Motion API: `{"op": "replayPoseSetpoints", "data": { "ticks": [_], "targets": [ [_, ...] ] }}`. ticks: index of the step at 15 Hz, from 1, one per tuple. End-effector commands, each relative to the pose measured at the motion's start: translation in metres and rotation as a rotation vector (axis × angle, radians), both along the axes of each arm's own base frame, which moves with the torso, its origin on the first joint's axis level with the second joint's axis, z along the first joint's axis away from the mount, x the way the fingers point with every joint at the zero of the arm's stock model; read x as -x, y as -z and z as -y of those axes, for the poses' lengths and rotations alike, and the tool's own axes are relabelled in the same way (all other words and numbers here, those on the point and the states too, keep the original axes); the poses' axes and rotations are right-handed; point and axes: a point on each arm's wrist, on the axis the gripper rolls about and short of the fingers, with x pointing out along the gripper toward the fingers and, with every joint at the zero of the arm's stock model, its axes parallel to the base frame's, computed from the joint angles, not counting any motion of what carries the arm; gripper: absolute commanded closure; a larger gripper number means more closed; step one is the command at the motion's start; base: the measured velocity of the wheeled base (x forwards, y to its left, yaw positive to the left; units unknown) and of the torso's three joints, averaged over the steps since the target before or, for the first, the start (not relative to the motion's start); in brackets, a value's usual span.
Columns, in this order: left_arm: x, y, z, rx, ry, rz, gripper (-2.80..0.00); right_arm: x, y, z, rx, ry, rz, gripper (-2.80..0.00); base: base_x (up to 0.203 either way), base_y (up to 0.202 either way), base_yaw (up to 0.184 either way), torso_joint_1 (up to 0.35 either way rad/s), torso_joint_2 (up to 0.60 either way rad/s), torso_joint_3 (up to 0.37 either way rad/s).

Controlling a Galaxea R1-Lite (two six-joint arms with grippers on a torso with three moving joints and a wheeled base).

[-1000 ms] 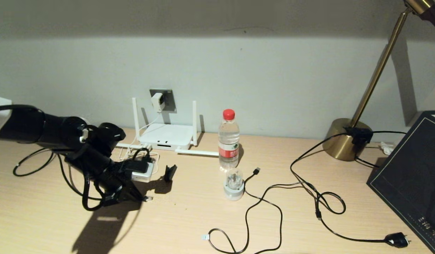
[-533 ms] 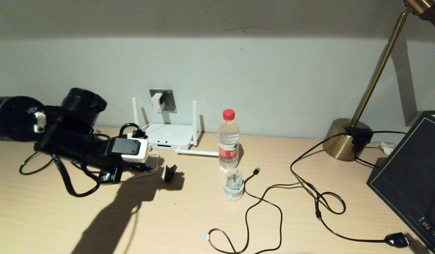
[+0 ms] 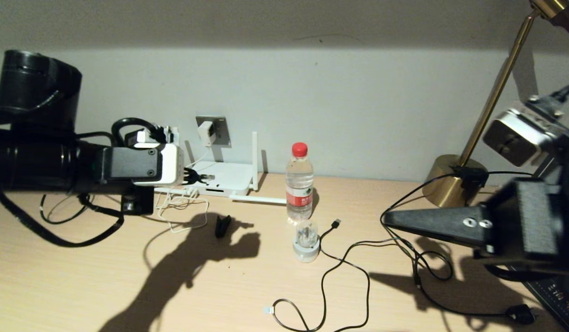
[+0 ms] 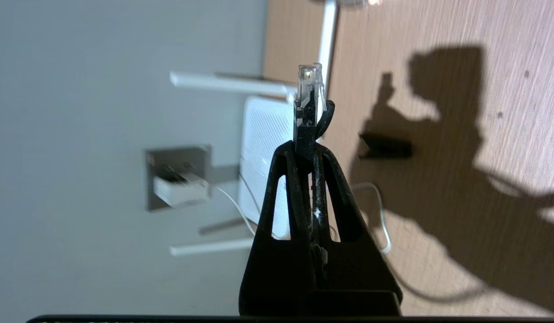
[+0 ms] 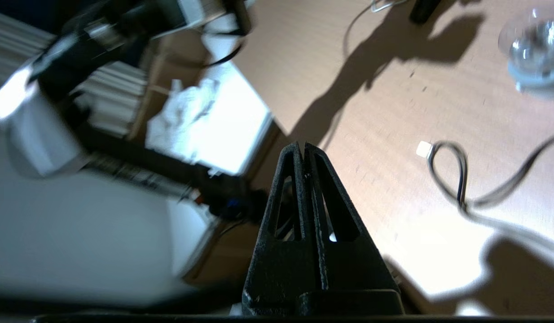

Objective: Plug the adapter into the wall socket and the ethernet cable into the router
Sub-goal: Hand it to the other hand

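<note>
**Operator:** Ethernet cable (image 3: 58, 226) first: where is it, and who has it?

**Observer:** The left gripper (image 4: 309, 146) is clamped on it just behind the clear-tipped connector (image 4: 309, 87), which sticks out past the fingertips. In the head view the connector hangs just above the near left part of the router (image 3: 218, 177), while the rest of the black cable loops down onto the desk (image 3: 247, 286). The adapter (image 3: 206, 133) already sits in the wall socket (image 3: 218, 129), its thin white cord (image 3: 183, 210) trailing to the router.

**Operator:** And the other arm?

**Observer:** The right gripper (image 5: 304, 154) has its jaws pressed together on nothing, well above the desk on the right, near the lamp's black cord (image 3: 395, 207).

**Operator:** What worries you?

**Observer:** Mainly alignment, as I judge it. No port is visible in either view, and the only dark slot I can see on the router's front is too small to identify. If the ports face the wall, the approach is tight beside the antennas (image 3: 254, 159). The hold is narrow, so a crooked push could twist the connector in the fingers or slide the light router instead of seating the plug.

**Operator:** Anything else?

**Observer:** The dangling cable could drag across the white cord, and a wide swing might topple the water bottle (image 3: 299, 182) or tug the adapter loose.
</note>
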Motion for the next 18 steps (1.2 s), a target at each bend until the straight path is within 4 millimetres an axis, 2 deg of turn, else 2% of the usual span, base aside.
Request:
{"op": "replayPoseSetpoints", "data": {
  "ticks": [1,3,6,9,11,14,18],
  "targets": [
    [0.021,-0.02,0.007,0.019,0.055,0.077,0.0,-0.031,0.012,-0.058,0.085,-0.003,-0.019,-2.8,0.0,0.0,0.0,0.0,0.0,0.0],
    [0.028,-0.02,0.017,0.028,0.101,0.076,0.0,-0.039,0.02,-0.079,0.131,0.027,-0.002,-2.8,0.0,0.0,0.0,0.0,0.0,0.0],
    [0.044,-0.014,0.021,0.065,0.114,0.066,0.0,-0.043,0.026,-0.088,0.189,0.019,0.086,-2.8,0.0,0.0,0.0,0.0,0.0,0.0],
    [0.056,-0.007,0.017,0.093,0.114,0.099,0.0,-0.051,0.015,-0.101,0.115,0.022,0.17,-2.8,0.0,0.0,0.0,0.0,0.0,0.0],
    [0.056,-0.011,0.018,0.1,0.116,0.112,0.0,-0.057,0.01,-0.112,0.094,0.014,0.198,-2.8,0.0,0.0,0.0,0.0,0.0,0.0],
    [0.053,-0.011,0.025,0.105,0.141,0.117,0.0,-0.058,0.001,-0.117,0.045,0.002,0.279,-2.8,0.0,0.0,0.0,0.0,0.0,0.0],
    [0.044,-0.019,0.037,0.113,0.17,0.134,0.0,-0.054,0.003,-0.126,0.039,-0.021,0.285,-2.8,0.0,0.0,0.0,0.0,0.0,0.0]
  ]
}}
